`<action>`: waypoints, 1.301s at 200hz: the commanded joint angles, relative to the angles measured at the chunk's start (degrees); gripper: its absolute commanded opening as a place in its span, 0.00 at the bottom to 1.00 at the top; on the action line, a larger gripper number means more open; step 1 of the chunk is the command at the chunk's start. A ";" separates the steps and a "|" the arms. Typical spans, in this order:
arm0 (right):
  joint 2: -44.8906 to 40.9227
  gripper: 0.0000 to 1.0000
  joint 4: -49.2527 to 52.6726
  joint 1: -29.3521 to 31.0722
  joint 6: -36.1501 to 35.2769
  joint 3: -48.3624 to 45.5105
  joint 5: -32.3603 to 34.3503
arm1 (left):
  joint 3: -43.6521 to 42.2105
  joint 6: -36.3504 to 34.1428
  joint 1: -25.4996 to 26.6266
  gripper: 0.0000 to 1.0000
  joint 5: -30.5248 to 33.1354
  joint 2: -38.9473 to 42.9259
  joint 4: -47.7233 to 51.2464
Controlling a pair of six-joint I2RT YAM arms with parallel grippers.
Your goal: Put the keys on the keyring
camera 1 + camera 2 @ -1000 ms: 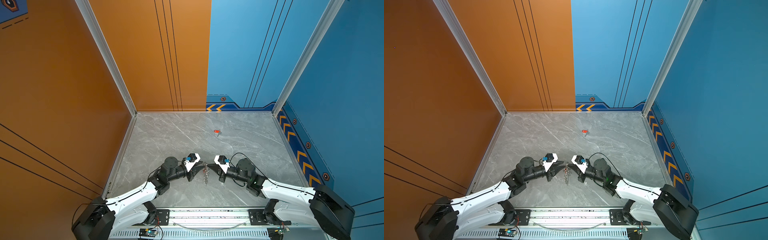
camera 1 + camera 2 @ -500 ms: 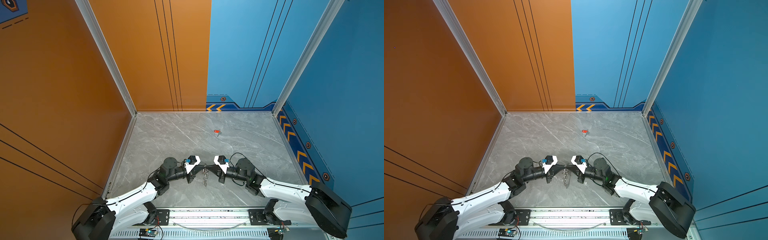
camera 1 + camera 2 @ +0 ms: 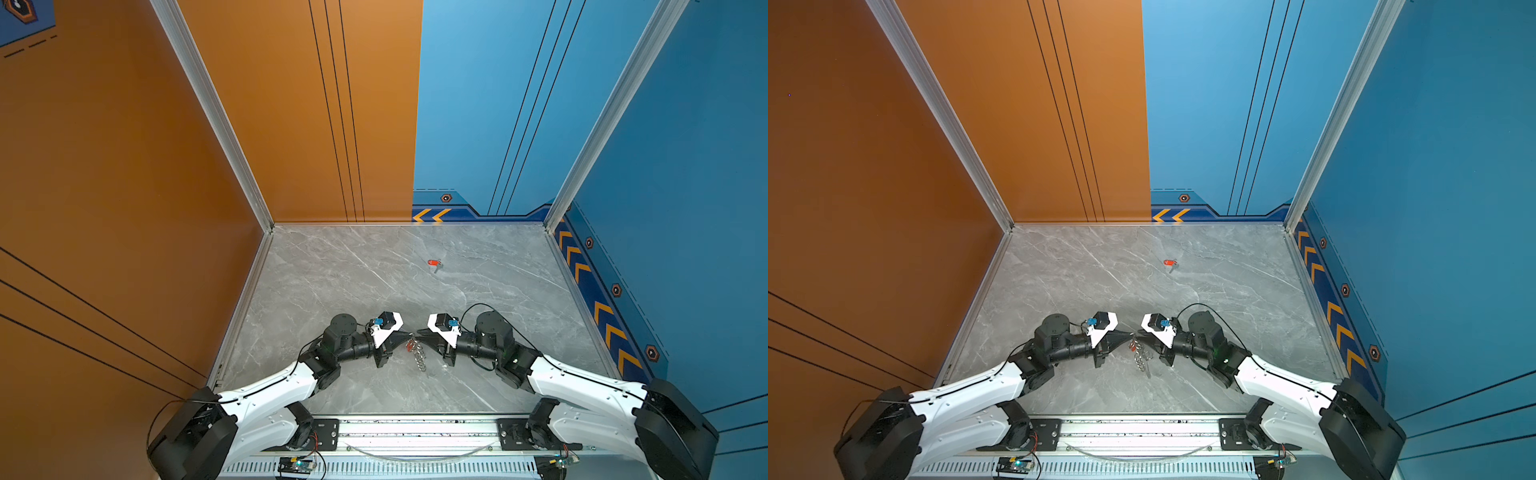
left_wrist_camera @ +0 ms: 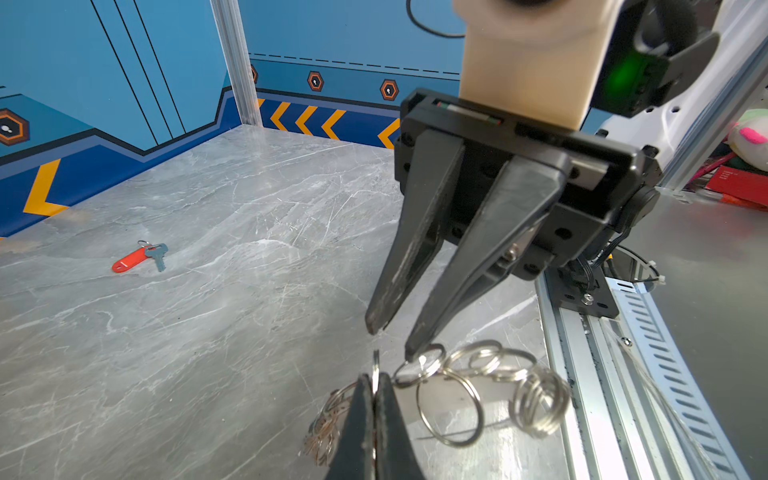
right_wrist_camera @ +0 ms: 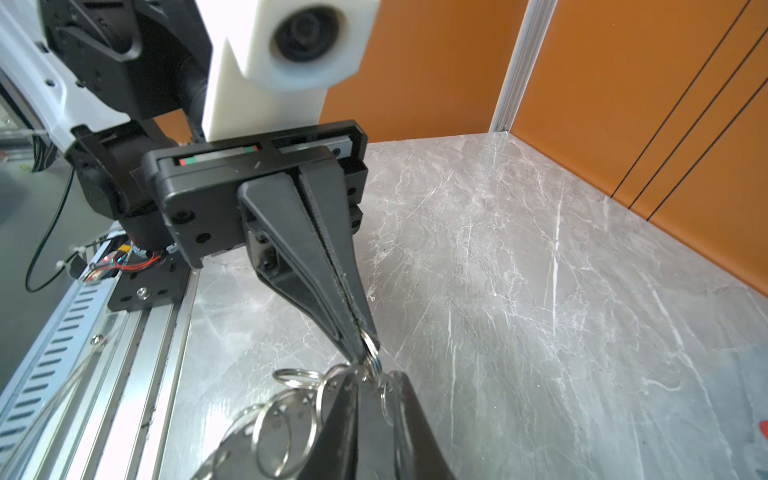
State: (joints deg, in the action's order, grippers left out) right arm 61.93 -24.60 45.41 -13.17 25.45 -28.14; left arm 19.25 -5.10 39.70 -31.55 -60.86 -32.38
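- Your left gripper [image 5: 365,347]: jaws were closed, pinching one split ring [image 5: 375,365] of the keyring [image 4: 478,386].
- Your right gripper [image 4: 392,338]: jaws stood slightly parted, tips just above the rings.
- Keyring: its silver chain trailed between both grippers.
- Key [image 4: 139,257], orange-red tag: lay alone on the marble table [image 4: 208,332], well apart.

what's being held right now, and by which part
The left gripper is shut on the keyring, pinching one split ring edge-on. The right gripper is open and holds nothing.
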 commanded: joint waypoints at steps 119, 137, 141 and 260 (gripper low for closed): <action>1.42 0.17 24.86 2.04 -13.95 11.36 -0.01 | 2.99 -2.22 1.35 0.00 -5.08 0.62 5.13; 1.85 0.16 24.99 2.32 -14.15 11.54 0.54 | 3.07 -2.19 1.58 0.00 -5.42 0.66 5.26; 1.94 0.16 25.04 2.39 -14.19 11.55 0.67 | 3.08 -2.27 1.60 0.00 -5.45 0.58 5.30; 3.81 0.00 24.03 3.28 -12.38 12.45 3.30 | 3.43 -2.47 1.87 0.00 -5.95 0.11 5.62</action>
State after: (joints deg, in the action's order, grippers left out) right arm 64.82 -0.03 48.07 -26.81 36.62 -26.74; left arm 20.73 -7.57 40.73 -35.46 -60.88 -25.85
